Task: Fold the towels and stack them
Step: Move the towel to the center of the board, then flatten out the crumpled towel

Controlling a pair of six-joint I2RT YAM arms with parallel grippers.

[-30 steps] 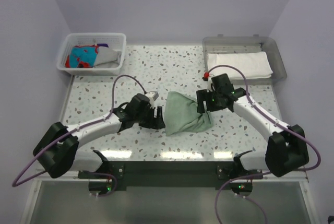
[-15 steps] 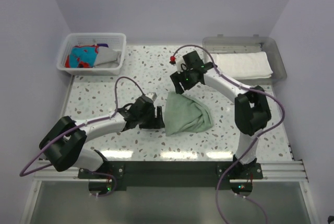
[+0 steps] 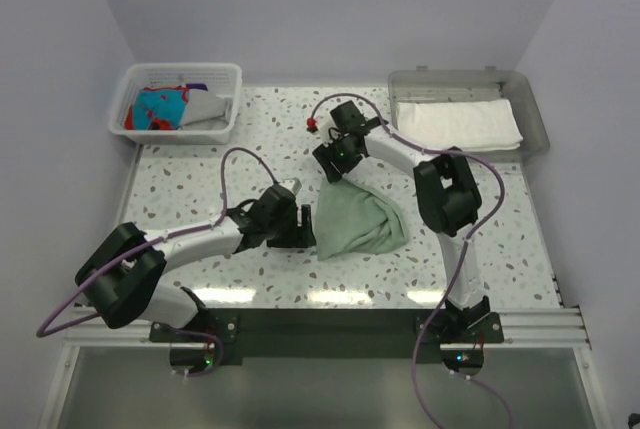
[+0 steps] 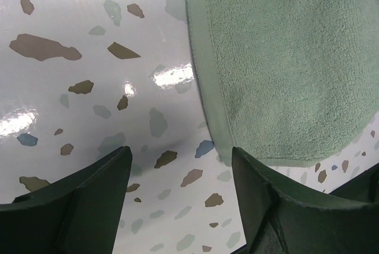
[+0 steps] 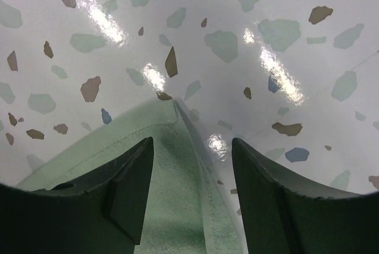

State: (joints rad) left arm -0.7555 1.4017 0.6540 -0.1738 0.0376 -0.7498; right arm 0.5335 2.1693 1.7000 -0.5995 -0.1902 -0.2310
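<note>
**Both grippers open at the edges of the mint towel**

You have the pale mint green towel lying bunched into a rough triangle at the middle of the speckled table, with 1 gripper at each of 2 sides.

Your left gripper sits low at the towel's left edge. In the left wrist view its fingers are spread wide with nothing between them but table. The towel's hemmed edge runs down toward the right finger, and its near corner lies just beside it.

Your right gripper is at the towel's far corner. From the right wrist camera its fingers stand apart, astride that corner, which points out between them. They are not pinching the cloth.

The white towel lies folded flat in the clear tray at the far right. The white basket at the far left holds the turquoise-and-red patterned towel and the grey towel. A bit of the dark purple towel shows behind them.
</note>
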